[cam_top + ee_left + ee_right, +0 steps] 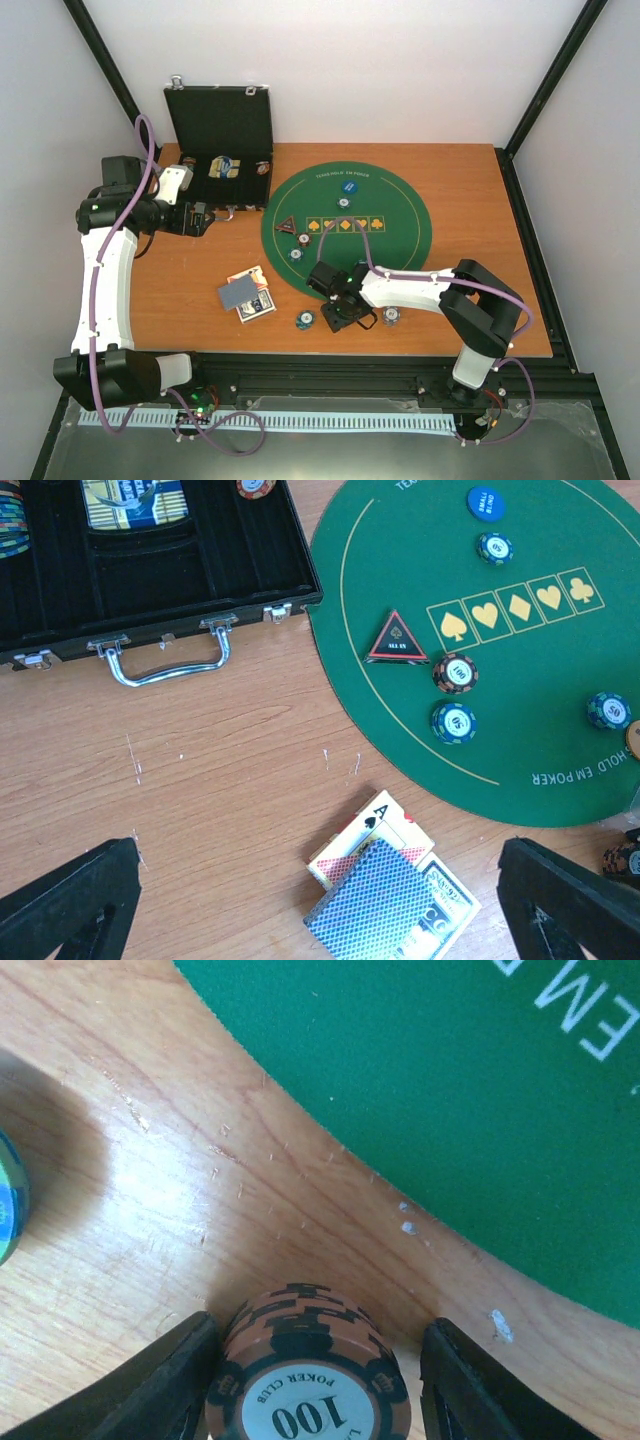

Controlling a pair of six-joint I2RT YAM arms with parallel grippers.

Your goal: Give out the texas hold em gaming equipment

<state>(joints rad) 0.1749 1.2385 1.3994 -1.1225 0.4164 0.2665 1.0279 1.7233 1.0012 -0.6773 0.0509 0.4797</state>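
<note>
A stack of orange-and-black "100" poker chips (305,1380) stands on the wood just off the green felt mat (480,1080). My right gripper (315,1365) is open around it: the left finger is against the stack, the right finger a little apart. In the top view that gripper (345,312) is at the mat's near edge and covers the stack. My left gripper (203,220) is open, empty and high by the case; below it lie a blue-backed card pile (385,895) and an ace of spades (375,830). On the mat are the triangular token (397,640), a blue disc (485,502) and striped chips (456,672).
The black hinged case (150,580) lies open at the back left with chips (12,530) and a card box (130,505) inside. A teal chip (305,320) and another chip (392,316) sit on the wood either side of my right gripper, near the table's front edge.
</note>
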